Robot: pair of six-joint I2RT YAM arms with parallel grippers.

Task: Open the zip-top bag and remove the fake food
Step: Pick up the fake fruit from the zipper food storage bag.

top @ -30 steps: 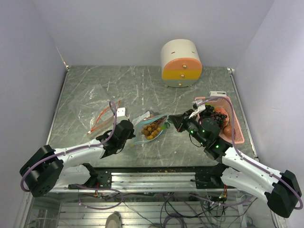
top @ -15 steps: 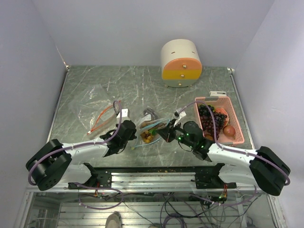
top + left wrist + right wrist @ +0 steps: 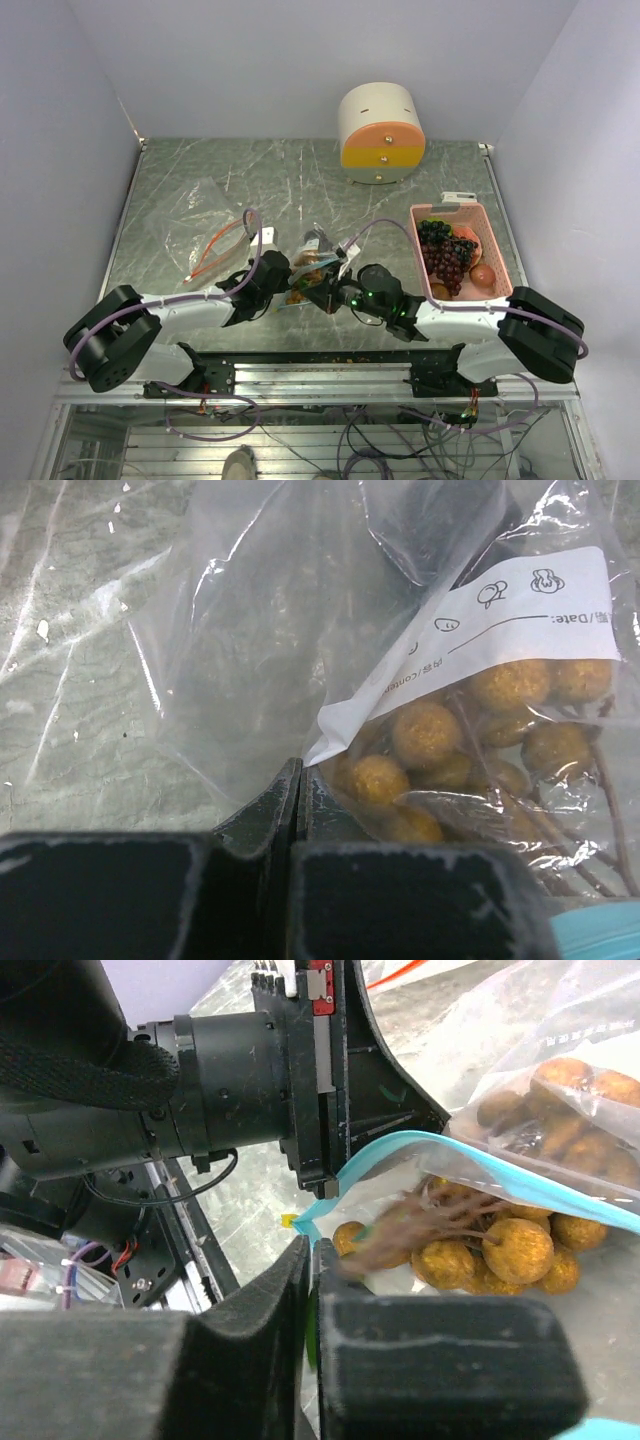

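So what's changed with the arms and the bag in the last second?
The right gripper, on the toy grapes' green stem, swung left, away from the basket, toward the left gripper. The bag gaped open; now it is bunched up between them. The left gripper, shut on the bag, barely moved. Basket, spare bag and container stayed.

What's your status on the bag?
Left hand shut on clear zip-top plastic bag, right hand on the toy grapes' green stem. Inside: tan-brown toy grape bunch. Nothing in the way.

We lose the mouth of the zip-top bag [image 3: 312, 262] behind the left hand [image 3: 287, 288] and right hand [image 3: 328, 292] from above; the tan grape bunch [image 3: 470, 740] runs off the left wrist view.
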